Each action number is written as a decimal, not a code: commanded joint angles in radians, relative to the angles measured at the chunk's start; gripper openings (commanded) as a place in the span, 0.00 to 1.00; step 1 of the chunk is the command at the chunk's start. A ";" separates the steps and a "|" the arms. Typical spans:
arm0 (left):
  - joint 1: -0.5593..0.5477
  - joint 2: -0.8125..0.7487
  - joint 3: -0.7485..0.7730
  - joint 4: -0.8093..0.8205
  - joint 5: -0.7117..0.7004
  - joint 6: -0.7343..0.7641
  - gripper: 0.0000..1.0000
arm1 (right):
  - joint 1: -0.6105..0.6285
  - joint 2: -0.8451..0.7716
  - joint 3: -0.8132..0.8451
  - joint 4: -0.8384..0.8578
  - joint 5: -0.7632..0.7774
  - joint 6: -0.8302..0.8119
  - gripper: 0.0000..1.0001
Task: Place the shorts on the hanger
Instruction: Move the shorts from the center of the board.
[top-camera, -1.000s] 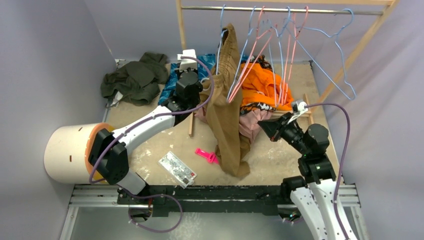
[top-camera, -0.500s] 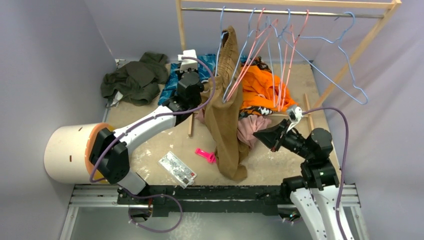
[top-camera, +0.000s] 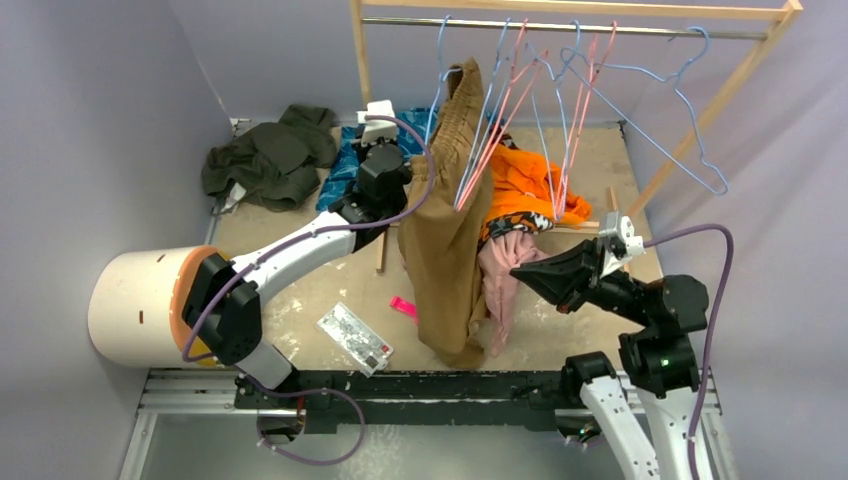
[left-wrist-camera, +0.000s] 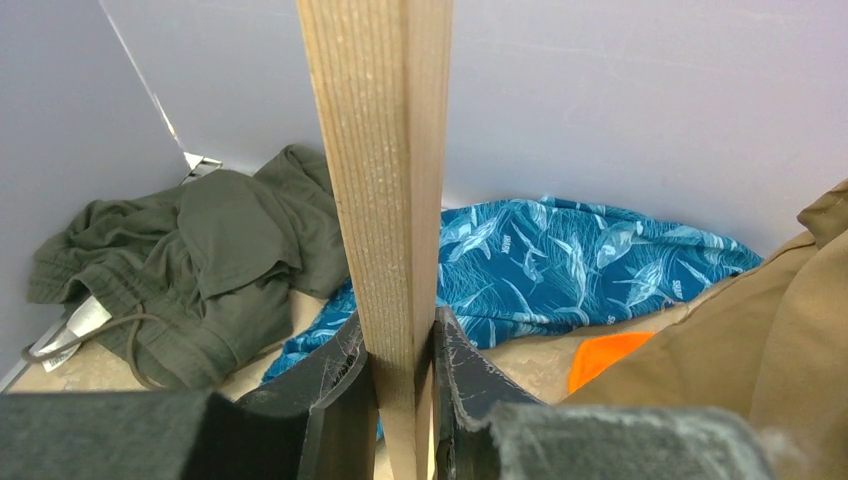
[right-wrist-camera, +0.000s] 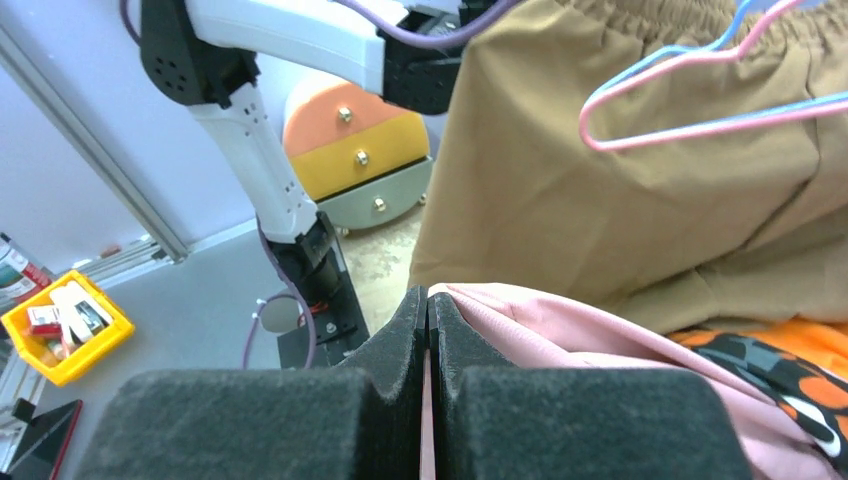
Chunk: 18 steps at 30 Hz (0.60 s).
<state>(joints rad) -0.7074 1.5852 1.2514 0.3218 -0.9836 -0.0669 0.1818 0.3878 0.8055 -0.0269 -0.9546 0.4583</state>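
My right gripper (top-camera: 520, 271) (right-wrist-camera: 428, 300) is shut on an edge of the dusty-pink shorts (top-camera: 497, 290) (right-wrist-camera: 560, 330). It holds them lifted, and they hang down beside the tan-brown shorts (top-camera: 445, 240). Light-blue wire hangers hang on the rail; one hanger (top-camera: 683, 112) swings free at the right end. In the right wrist view a pink and a blue wire hanger (right-wrist-camera: 700, 127) lie against the tan fabric. My left gripper (left-wrist-camera: 400, 335) (top-camera: 380, 165) is shut on the rack's left wooden post (left-wrist-camera: 380, 150).
An orange garment (top-camera: 525, 185) lies under the rail, with an olive-green garment (top-camera: 265, 160) and blue patterned cloth (top-camera: 345, 165) at the back left. A cream cylinder (top-camera: 135, 305) stands at the left. A pink clip (top-camera: 403, 307) and a packet (top-camera: 353, 338) lie near the front.
My right gripper has pulled back toward the near right and risen, drawing the pink shorts out of the pile. The hangers and tan shorts have swung. The left gripper stayed on the post.
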 joint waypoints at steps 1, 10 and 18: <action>0.017 0.030 0.010 -0.038 -0.152 0.065 0.00 | 0.018 -0.003 0.107 0.288 -0.100 0.139 0.00; 0.004 0.028 0.004 -0.047 -0.153 0.063 0.00 | 0.018 0.079 0.197 0.723 -0.085 0.433 0.00; -0.005 0.022 -0.011 -0.053 -0.153 0.061 0.00 | 0.018 0.106 0.227 0.954 -0.083 0.616 0.00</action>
<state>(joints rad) -0.7197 1.5898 1.2514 0.3313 -1.0103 -0.0662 0.1852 0.5114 0.9340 0.6334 -1.0401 0.9360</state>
